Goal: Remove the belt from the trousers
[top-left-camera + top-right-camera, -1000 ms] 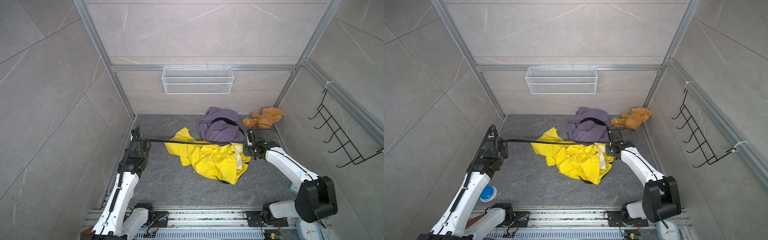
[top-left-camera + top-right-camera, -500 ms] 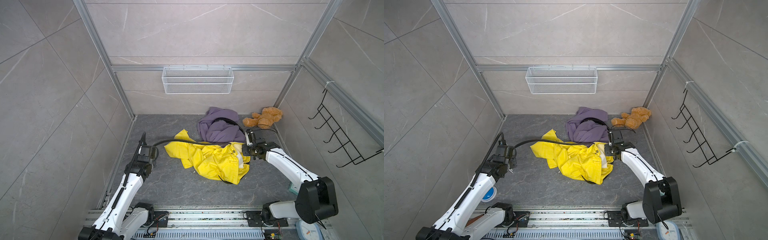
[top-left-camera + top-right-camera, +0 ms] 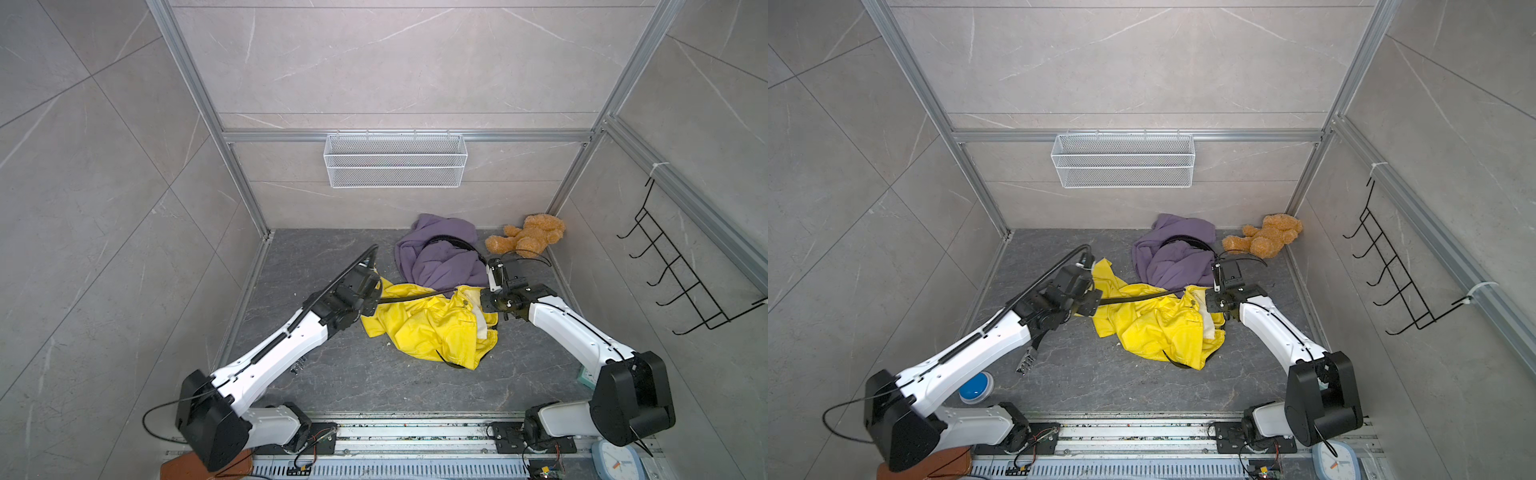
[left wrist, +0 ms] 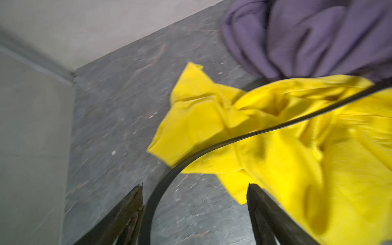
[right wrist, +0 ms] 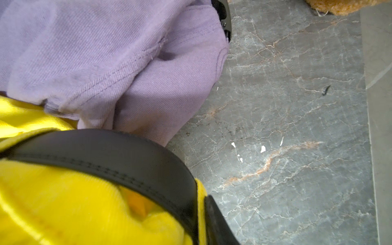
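yellow trousers [image 3: 432, 328], black belt [image 3: 415, 296], purple garment [image 3: 440, 266], brown teddy bear [image 3: 528, 239], grey veined floor [image 3: 353, 374].

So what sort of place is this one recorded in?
Likely a purpose-built robot test cell dressed as a laundry or bathroom corner: tile-look walls in an aluminium frame, a white wire basket hung at the back, a black hook rack at the side.

Pale grey tiled walls [image 3: 395, 62], dark veined floor [image 3: 353, 374], white wire basket [image 3: 395, 166] mounted.
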Robot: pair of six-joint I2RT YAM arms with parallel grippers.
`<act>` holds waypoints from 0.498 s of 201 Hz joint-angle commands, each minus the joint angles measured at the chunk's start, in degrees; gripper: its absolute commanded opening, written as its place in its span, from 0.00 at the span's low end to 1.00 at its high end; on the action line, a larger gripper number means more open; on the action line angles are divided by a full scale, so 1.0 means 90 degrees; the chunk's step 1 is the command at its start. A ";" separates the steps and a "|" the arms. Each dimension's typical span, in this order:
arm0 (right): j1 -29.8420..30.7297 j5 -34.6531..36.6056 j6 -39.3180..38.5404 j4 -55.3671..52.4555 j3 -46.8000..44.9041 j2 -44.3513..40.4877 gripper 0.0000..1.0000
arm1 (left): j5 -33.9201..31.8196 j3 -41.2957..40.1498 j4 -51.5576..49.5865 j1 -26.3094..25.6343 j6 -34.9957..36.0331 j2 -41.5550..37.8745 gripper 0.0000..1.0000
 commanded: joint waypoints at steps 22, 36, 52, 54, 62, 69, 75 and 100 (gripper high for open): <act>0.0051 -0.0120 -0.0110 0.0135 -0.0018 0.0036 0.32 | 0.2829 0.0761 0.0871 -0.0376 0.1641 0.1276 0.79; 0.0054 -0.0142 -0.0114 0.0152 -0.0022 0.0036 0.33 | 0.3128 0.0964 0.1076 -0.0379 0.1890 0.1618 0.79; 0.0049 -0.0186 -0.0113 0.0170 -0.0029 0.0053 0.34 | 0.3247 0.1429 0.1075 -0.0373 0.2041 0.2110 0.79; 0.0054 -0.0196 -0.0119 0.0171 -0.0022 0.0055 0.34 | 0.3270 0.1517 0.1048 -0.0373 0.2055 0.2183 0.79; 0.0051 -0.0215 -0.0123 0.0167 -0.0019 0.0062 0.35 | 0.3354 0.1813 0.0957 -0.0383 0.2116 0.2460 0.79; 0.0050 -0.0220 -0.0132 0.0172 -0.0012 0.0063 0.35 | 0.3453 0.2037 0.0940 -0.0394 0.2144 0.2670 0.78; 0.0055 -0.0216 -0.0136 0.0162 -0.0012 0.0065 0.36 | 0.3611 0.2196 0.0938 -0.0392 0.2195 0.2820 0.78; 0.0054 -0.0225 -0.0153 0.0152 0.0020 0.0075 0.37 | 0.3934 0.2884 0.0782 -0.0469 0.2362 0.3446 0.76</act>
